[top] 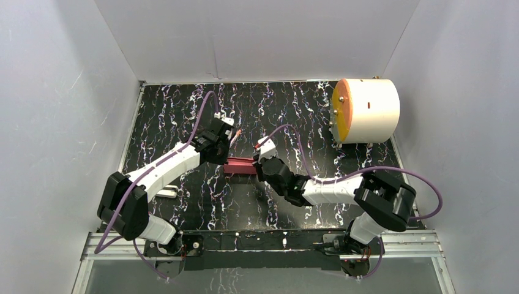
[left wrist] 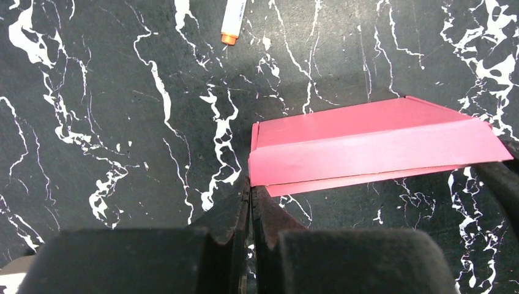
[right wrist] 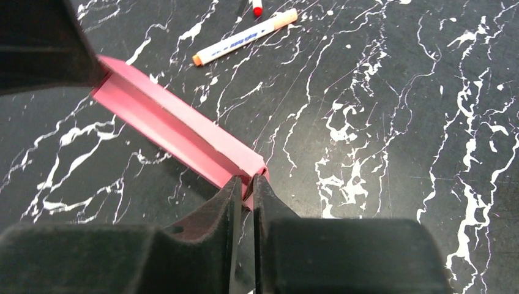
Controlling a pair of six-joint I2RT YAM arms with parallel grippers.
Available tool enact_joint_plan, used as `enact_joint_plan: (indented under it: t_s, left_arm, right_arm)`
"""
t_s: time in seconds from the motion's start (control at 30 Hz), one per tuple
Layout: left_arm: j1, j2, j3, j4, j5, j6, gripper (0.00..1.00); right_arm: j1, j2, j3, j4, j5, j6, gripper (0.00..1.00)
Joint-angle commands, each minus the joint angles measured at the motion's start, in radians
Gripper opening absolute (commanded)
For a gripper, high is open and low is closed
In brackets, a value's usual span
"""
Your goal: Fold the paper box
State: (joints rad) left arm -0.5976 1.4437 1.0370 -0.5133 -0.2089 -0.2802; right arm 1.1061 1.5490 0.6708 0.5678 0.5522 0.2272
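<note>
L hand [left wrist: 250,191] clenched at box [left wrist: 367,147] corner; R hand [right wrist: 245,187] pinches box end; only top view shows cylinder [top: 370,110]; marbled table [top: 294,107], white walls [top: 245,37].

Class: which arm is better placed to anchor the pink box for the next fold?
Probably left: the left tool clamps the paper box's end tightly; the right tool shows a slight gap.

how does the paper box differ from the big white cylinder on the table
Colour: the paper box is red-pink all over; the white cylinder is white with an orange face.
Shape: the box is a low, flat, long rectangle; the cylinder is round and far bulkier.
Place: the box is mid-table, at the tips of the left gripper and right gripper; the cylinder lies on its side at the far right, apart from both.
</note>
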Motion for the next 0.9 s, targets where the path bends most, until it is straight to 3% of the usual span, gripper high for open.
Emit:
enact_joint_plan:
  t_s: [0.0,0.43,0.57,0.73,0.87]
  left_arm:
    - [-0.011,-0.020,-0.025,0.051,0.078,0.033,0.00]
    - [-0.016,-0.037,-0.040,0.076,0.130,0.075,0.00]
    - [-0.022,-0.039,-0.041,0.080,0.138,0.086,0.00]
    - [-0.024,-0.037,-0.041,0.083,0.145,0.089,0.00]
    - [-0.027,-0.034,-0.035,0.081,0.149,0.091,0.00]
  right_arm:
    - [0.019,-0.062,-0.007,-0.070,-0.104,-0.050,0.24]
    - [-0.086,-0.219,0.061,-0.242,-0.373,-0.282,0.71]
    - [-0.154,-0.227,0.085,-0.287,-0.532,-0.381,0.82]
    - [-0.225,-0.160,0.153,-0.361,-0.756,-0.518,0.86]
    - [-0.227,-0.088,0.201,-0.375,-0.818,-0.569,0.84]
